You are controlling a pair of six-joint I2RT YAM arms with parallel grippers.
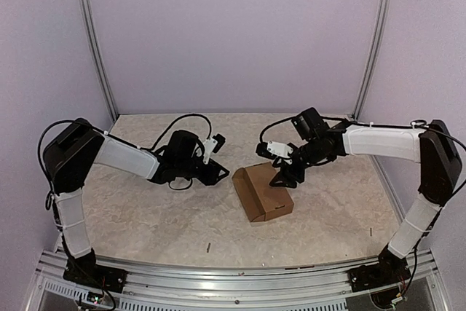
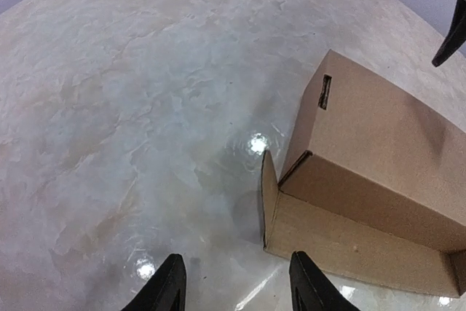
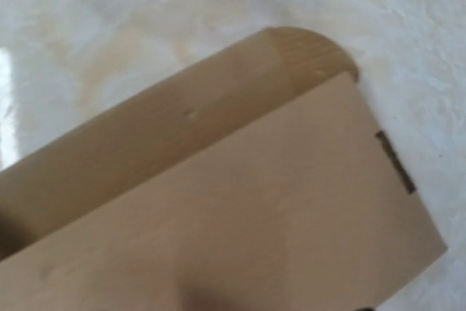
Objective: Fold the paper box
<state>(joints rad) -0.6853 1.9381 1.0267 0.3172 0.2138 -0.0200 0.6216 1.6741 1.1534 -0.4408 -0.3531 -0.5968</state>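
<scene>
The paper box (image 1: 263, 194) lies near the middle of the worktop (image 1: 145, 216), between the two arms. Its lid is open. Its long axis runs diagonally, with one short end pointing to the far left and the other to the near right. In the left wrist view a narrow slot (image 2: 324, 91) shows in the short end face toward that arm, and a side flap (image 2: 269, 198) stands out from the corner below it. The right wrist view, very close to the cardboard, shows a rounded tab (image 3: 306, 52) at the edge of the broad panel.

The left pincer (image 2: 237, 289) is released, its fingers spread with only bare worktop between them, just beside the box's far-left end. The right pincer (image 1: 282, 178) hangs over the far-right side of the box. It does not grip the cardboard.
</scene>
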